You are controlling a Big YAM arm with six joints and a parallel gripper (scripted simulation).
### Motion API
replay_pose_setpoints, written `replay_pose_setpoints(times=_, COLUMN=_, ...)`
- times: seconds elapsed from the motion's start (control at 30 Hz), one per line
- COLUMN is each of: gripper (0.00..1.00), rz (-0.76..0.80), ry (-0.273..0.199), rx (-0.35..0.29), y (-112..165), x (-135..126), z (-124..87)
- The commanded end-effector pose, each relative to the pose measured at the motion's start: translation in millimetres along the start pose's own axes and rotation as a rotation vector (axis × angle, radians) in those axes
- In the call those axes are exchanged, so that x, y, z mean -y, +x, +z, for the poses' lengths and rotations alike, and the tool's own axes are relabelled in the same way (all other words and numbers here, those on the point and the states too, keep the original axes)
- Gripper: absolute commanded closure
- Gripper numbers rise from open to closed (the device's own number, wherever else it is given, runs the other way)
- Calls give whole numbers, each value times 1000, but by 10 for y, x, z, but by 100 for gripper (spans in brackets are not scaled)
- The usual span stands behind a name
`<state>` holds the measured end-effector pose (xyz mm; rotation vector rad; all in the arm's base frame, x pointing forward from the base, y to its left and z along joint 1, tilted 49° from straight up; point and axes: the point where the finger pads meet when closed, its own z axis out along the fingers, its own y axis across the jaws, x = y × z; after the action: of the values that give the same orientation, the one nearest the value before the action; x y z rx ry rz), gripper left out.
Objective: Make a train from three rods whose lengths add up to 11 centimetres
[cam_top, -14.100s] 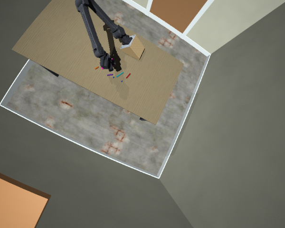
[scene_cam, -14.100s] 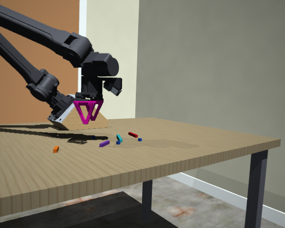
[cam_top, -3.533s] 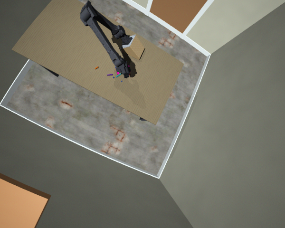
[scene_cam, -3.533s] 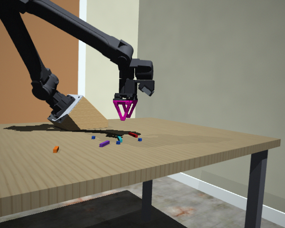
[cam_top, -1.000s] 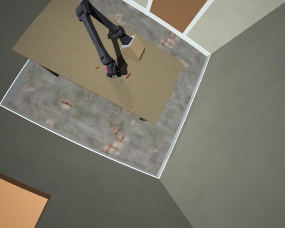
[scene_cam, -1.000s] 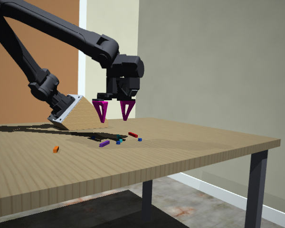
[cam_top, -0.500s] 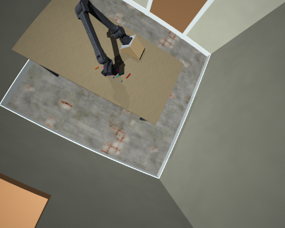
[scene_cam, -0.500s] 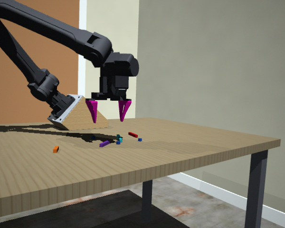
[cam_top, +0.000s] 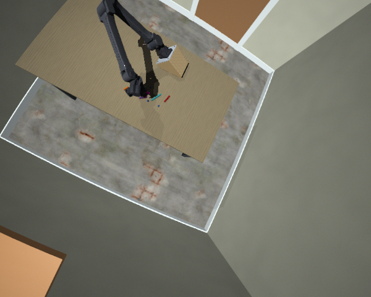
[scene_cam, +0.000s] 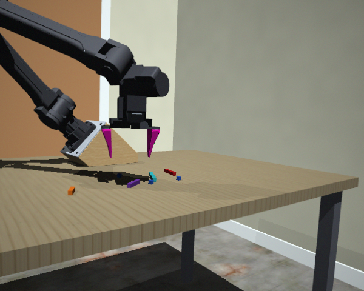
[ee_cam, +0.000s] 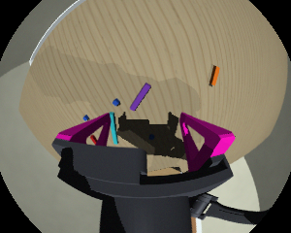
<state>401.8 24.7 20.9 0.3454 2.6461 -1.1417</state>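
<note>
Wood-grained planks make up the table (scene_cam: 238, 200), which stands on dark legs over a mottled grey floor (cam_top: 115, 166) with rusty patches; olive walls and a white skirting close the room. Above the table the gripper (scene_cam: 129, 153) hangs with its magenta fingers (scene_cam: 107, 140) spread wide, holding nothing. On the surface lie the purple rod (scene_cam: 133, 183), the turquoise rod (scene_cam: 152, 176), the red rod (scene_cam: 169, 171), three small blue rods (scene_cam: 178, 177), and, well apart, the orange rod (scene_cam: 71, 190).
</note>
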Motion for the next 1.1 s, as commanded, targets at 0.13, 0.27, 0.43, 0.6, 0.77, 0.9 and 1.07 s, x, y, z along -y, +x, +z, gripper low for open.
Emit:
replay_pose_setpoints(times=0.13, gripper=0, rz=227, ry=-14, rx=21, y=-345, x=271, z=-110)
replay_pose_setpoints(times=0.27, gripper=0, rz=216, ry=-8, rx=13, y=-275, x=276, z=-77)
replay_pose_setpoints(times=0.43, gripper=0, rz=308, ry=-9, rx=20, y=-384, x=387, z=-95)
replay_pose_setpoints(times=0.6, gripper=0, rz=379, ry=-8, rx=23, y=-448, x=480, z=-100)
replay_pose_setpoints(times=0.77, gripper=0, rz=425, ry=-2, rx=20, y=-447, x=553, z=-80)
replay_pose_setpoints(times=0.9, gripper=0, rz=487, ry=1, rx=21, y=-483, x=640, z=-75)
replay_pose_setpoints(times=1.07, gripper=0, rz=444, ry=8, rx=14, y=-373, x=513, z=-46)
